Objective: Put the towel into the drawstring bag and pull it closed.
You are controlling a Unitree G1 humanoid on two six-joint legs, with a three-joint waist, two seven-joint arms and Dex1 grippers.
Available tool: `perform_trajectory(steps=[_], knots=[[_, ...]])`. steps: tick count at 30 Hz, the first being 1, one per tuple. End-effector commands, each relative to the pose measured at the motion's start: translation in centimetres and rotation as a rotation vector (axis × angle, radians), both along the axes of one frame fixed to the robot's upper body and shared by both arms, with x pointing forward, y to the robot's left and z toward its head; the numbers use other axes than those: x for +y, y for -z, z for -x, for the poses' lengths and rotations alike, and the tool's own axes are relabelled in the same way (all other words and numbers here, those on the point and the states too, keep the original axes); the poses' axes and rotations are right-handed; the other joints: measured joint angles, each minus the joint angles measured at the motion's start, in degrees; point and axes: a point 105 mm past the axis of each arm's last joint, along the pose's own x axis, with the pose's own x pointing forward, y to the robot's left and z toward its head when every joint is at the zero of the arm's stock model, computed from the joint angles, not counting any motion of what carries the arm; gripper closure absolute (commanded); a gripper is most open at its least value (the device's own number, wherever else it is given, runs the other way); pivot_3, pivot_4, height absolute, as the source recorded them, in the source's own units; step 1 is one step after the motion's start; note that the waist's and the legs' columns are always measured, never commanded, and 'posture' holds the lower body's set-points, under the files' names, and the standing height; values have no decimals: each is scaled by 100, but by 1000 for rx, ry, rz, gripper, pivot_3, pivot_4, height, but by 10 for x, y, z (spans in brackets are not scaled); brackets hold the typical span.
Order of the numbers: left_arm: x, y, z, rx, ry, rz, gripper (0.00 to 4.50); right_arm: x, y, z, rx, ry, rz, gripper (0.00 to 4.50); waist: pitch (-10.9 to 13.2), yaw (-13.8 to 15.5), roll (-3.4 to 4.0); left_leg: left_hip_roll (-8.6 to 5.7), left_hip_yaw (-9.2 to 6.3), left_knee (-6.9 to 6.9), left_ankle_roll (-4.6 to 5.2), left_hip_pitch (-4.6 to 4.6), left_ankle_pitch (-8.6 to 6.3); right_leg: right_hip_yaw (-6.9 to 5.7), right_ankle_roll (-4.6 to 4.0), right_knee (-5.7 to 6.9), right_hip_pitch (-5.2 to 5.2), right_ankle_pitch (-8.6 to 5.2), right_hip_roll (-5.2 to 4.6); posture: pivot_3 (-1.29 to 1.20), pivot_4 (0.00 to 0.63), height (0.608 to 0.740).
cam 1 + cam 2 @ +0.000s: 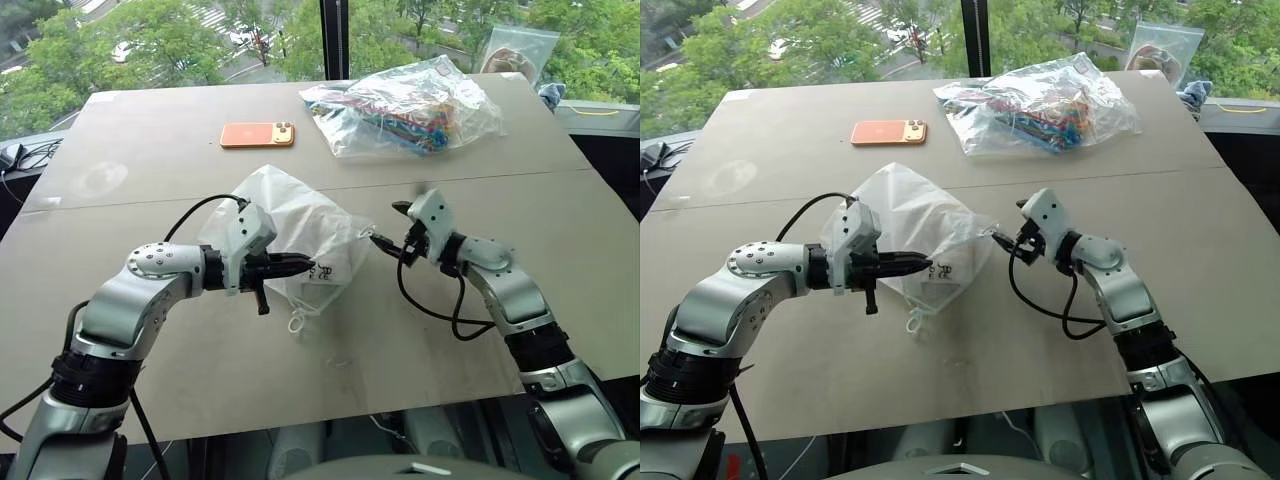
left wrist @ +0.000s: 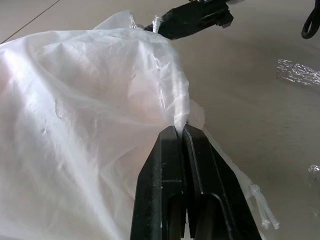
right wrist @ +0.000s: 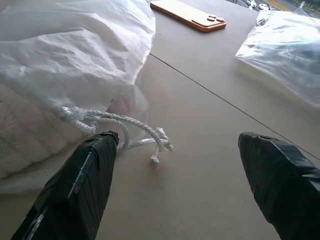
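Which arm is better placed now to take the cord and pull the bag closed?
Probably the right: its pincer is open beside the cord loops, while the left pincer is shut on the drawstring bag, anchoring it.

The drawstring bag (image 1: 285, 230) lies on the table (image 1: 150, 140). Behind it lies a phone (image 1: 257, 134); behind and to its right, a plastic bag (image 1: 405, 108). The towel (image 3: 25, 135) sits inside the drawstring bag.

I see the drawstring bag (image 1: 290, 215) as thin, semi-sheer crinkled cloth with a twisted white cord (image 3: 135, 127); ribbed terry towel (image 3: 25, 135) shows through; the desk (image 1: 150, 150) looks matt, smooth.
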Motion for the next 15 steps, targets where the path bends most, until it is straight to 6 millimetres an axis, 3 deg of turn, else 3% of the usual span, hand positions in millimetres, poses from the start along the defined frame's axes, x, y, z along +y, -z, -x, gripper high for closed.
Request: perform_trajectory(steps=[1, 8, 11, 15], knots=[[-7, -20, 2, -61, 19, 11, 4500, 11, -22, -1, -63, -16, -76, 388, 0, -9, 0, 1, 0, 0, 0, 1, 0, 0, 0, 1, 0, 0, 1, 0, 150, 740], [-13, -27, 4, -62, 18, 29, 4500, 22, -18, 4, -41, -35, -123, 388, 0, 1, 0, -2, 3, 1, 0, 0, 0, 3, 1, 2, 0, 0, -2, 0, 150, 740], [-18, -33, 5, -66, 22, 37, 4500, 27, -16, 5, -36, -52, -118, 1154, 0, 2, 0, -1, -1, 2, 0, -1, 0, 0, 0, 2, 0, 0, -1, 0, 150, 740], [-17, -36, 4, -63, 12, 43, 4500, 27, -14, 4, -38, -41, -110, 2955, 0, 0, 0, -1, -1, 2, 0, 0, 0, 0, 0, 3, 0, 0, -1, 0, 150, 740]])
